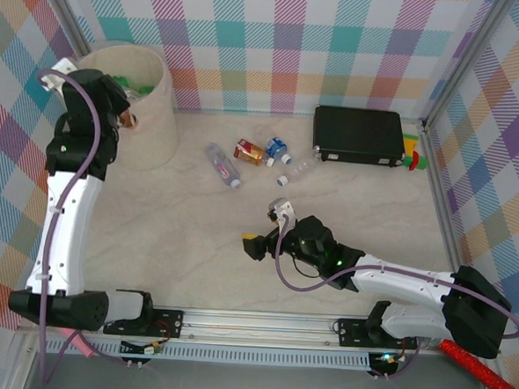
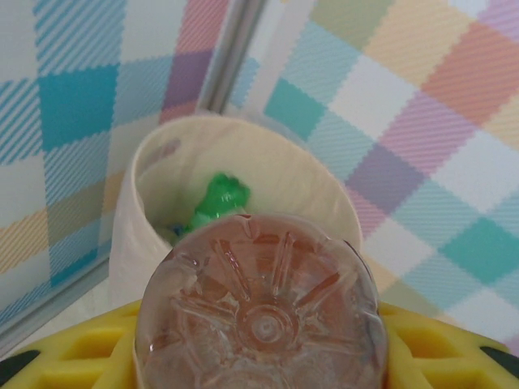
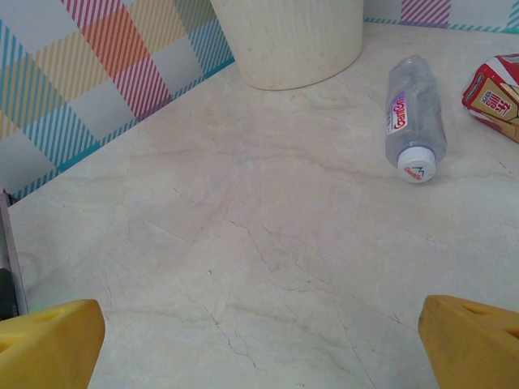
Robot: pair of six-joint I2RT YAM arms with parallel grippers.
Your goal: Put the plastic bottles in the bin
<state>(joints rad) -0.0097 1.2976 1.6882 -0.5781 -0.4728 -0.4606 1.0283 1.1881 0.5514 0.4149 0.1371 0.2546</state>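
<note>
My left gripper (image 1: 128,118) is shut on a clear brownish bottle (image 2: 259,308), whose ribbed bottom faces the left wrist camera between the yellow fingers (image 2: 458,350). It hangs at the near rim of the cream bin (image 1: 150,108), where a green bottle (image 2: 220,198) lies inside. On the table lie a clear bottle (image 1: 223,164), a crushed brown-labelled one (image 1: 249,151), a blue-labelled one (image 1: 276,148) and a small clear one (image 1: 299,168). My right gripper (image 1: 255,244) stands open low over bare table, well short of the clear bottle (image 3: 413,117).
A black rectangular case (image 1: 358,135) lies at the back right, with small coloured objects (image 1: 412,153) at its right end. A red bar (image 1: 478,367) lies beside the right arm's base. Checked walls enclose the table on three sides.
</note>
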